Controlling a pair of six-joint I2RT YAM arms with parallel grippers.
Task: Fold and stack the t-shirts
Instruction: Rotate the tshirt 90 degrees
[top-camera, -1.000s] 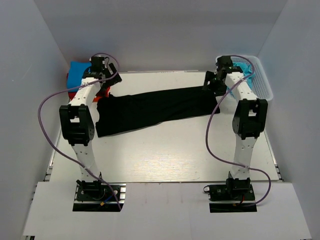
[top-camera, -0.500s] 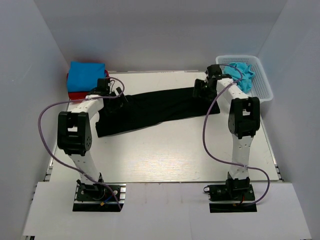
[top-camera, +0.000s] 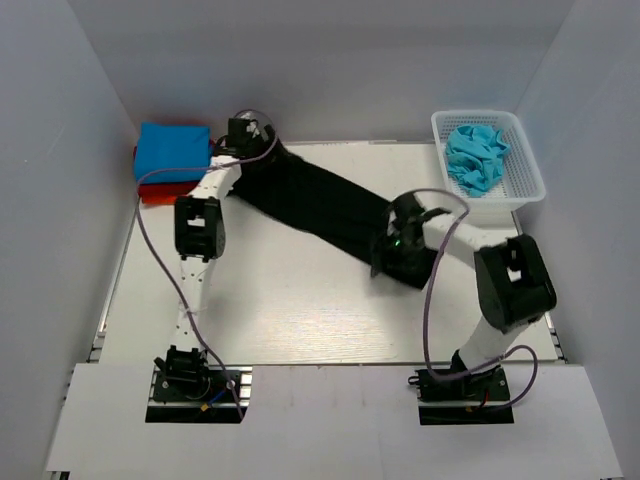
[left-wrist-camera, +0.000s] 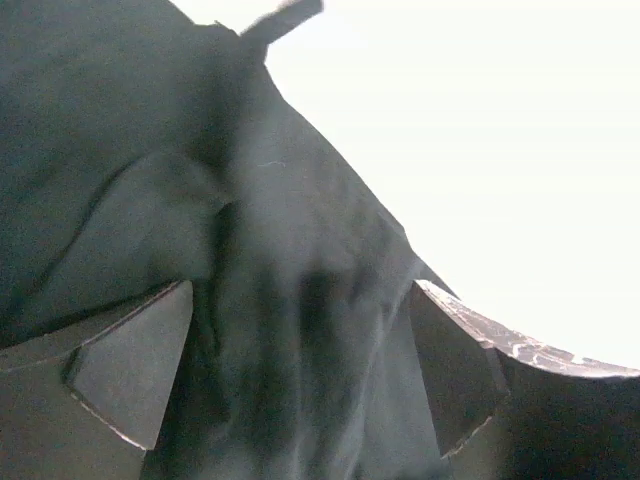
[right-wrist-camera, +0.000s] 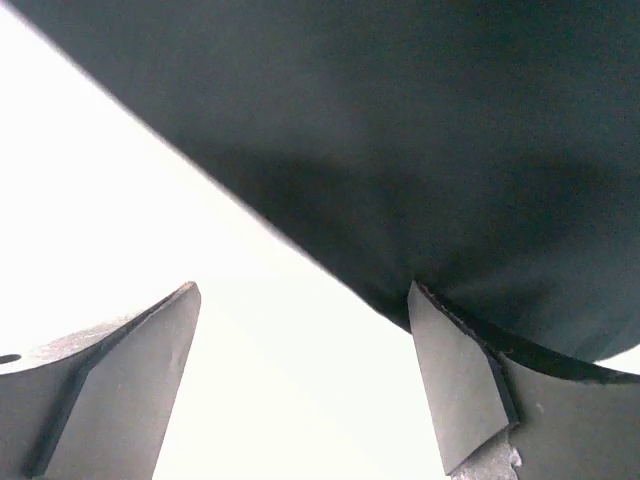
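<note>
The black t-shirt (top-camera: 320, 200) lies as a long diagonal band from the back left to the right part of the table. My left gripper (top-camera: 247, 138) is at its far end, with the fingers wide apart and black cloth (left-wrist-camera: 150, 120) bunched between them (left-wrist-camera: 300, 290). My right gripper (top-camera: 392, 255) is at its near end, open (right-wrist-camera: 303, 290) over bare table, with the cloth edge (right-wrist-camera: 450, 120) against its right finger. A folded bright blue t-shirt (top-camera: 172, 150) lies on a red one (top-camera: 160, 192) at the back left. A turquoise t-shirt (top-camera: 478, 158) is crumpled in the basket.
The white lattice basket (top-camera: 528, 188) stands at the back right corner. White walls close the table on the left, back and right. The arms' purple cables loop above the table beside each arm.
The black t-shirt has swung from lying straight across the table to a diagonal. My left gripper moved back and right. My right gripper moved nearer and left.
</note>
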